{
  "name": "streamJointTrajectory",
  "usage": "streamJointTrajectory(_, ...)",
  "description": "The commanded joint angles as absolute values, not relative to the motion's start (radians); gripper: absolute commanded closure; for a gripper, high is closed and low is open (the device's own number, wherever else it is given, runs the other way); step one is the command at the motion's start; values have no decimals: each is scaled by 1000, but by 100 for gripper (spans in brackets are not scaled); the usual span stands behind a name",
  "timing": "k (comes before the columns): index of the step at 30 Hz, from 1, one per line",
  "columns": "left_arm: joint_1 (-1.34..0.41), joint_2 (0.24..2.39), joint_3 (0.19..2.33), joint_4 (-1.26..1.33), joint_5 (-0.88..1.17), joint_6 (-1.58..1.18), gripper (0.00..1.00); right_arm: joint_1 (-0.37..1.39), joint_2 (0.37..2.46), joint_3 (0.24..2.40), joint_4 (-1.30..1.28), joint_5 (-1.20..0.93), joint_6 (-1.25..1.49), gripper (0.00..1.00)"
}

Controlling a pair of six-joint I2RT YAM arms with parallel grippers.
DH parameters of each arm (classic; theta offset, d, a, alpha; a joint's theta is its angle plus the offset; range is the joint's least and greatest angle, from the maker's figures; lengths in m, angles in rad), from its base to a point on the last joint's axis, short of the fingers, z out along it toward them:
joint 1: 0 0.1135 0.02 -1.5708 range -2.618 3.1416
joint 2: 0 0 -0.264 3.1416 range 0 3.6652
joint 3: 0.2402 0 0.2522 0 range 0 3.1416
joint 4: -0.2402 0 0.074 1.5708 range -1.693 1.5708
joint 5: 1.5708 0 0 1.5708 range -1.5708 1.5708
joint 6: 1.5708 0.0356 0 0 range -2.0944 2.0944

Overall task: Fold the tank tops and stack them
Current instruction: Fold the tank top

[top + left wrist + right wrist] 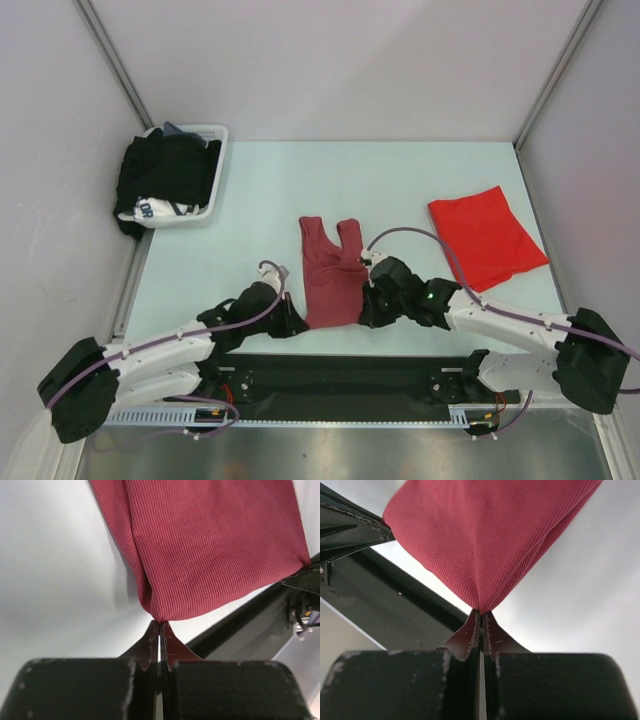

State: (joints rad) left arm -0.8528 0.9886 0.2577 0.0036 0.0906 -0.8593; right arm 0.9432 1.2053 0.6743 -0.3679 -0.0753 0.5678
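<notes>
The dusty maroon tank top [330,275] lies lengthwise in the table's near middle, its two straps pointing away from the arms. My left gripper [298,322] is shut on its near left hem corner; the left wrist view shows the ribbed maroon cloth [210,555] pinched at the tips of the gripper [160,622]. My right gripper [366,312] is shut on the near right hem corner, where the maroon cloth [485,540] rises into a peak from the gripper [481,612]. The bright red tank top [485,238] lies folded flat at the right.
A white basket [215,160] at the far left holds black garments and a white cloth with dark lettering [150,208]. The black base rail [340,375] runs along the near table edge, just in front of the hem. Grey walls stand on both sides.
</notes>
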Motion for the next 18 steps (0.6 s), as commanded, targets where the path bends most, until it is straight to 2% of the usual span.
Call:
streamJointTrajectory(1,-859,879,313,-125,97,-884,100,948,1140,725,-481,-58,577,100)
streamJointTrajectory(7,-862,773,359,-238,87,-887,100,948,1114,784,-549,-49,554,98)
streamJointTrajectory(18,-862,781,561,-350,54,-841,100,891,1193,956,-609,-32,480,96)
